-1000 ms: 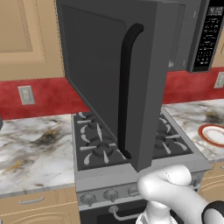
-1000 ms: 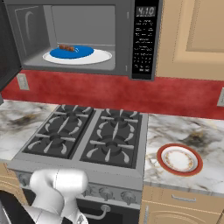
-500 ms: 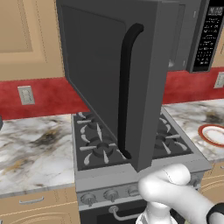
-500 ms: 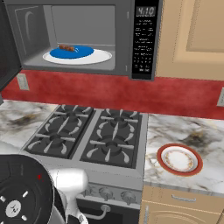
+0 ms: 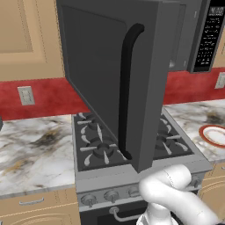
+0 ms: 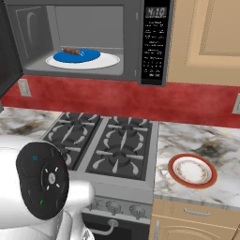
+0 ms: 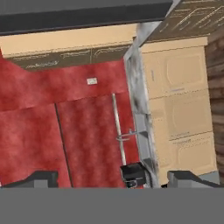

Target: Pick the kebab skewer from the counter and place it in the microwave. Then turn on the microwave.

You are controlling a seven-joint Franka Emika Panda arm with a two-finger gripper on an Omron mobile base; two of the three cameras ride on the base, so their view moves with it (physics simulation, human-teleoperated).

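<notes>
Arm swung up at right base view's lower left, hiding counter (image 6: 197,140) corner; claw (image 7: 111,180) tips apart, empty.

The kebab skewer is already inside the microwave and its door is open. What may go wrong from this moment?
1. The microwave door swings wide over the stove; the arm, folded low in front of it, may hit the door edge when rising.
2. A hard push shut might roll the kebab skewer off the blue plate.
3. The keypad has small buttons; the end effector may press a wrong one.
</notes>
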